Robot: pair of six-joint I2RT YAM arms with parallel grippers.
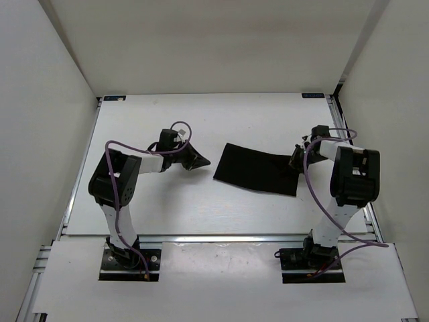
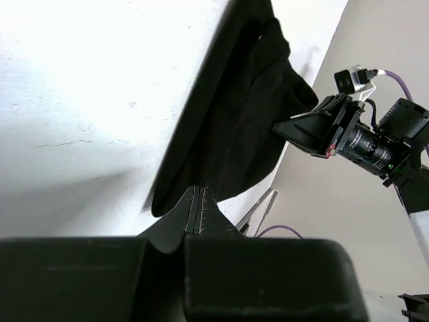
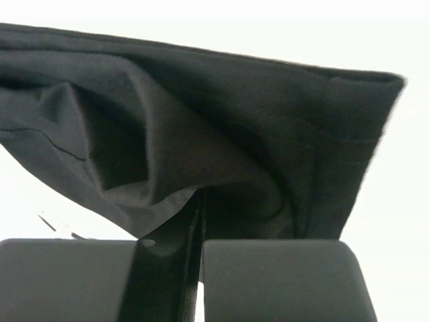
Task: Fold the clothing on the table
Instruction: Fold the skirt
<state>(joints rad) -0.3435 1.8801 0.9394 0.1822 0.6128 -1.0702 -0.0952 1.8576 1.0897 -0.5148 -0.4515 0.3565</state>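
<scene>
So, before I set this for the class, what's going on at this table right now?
Two robot arms are working on a black piece of clothing lying mostly flat on the white table. The right gripper is shut on its right edge, bunching the fabric. The left gripper is also shut, holds nothing, and points at the left edge.

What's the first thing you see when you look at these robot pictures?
A piece of black clothing lies on the white table, a little right of the middle. The right gripper has pinched its right edge, and the fabric bunches up there. The left gripper is shut, just short of the left edge, and seems to hold nothing.
</scene>
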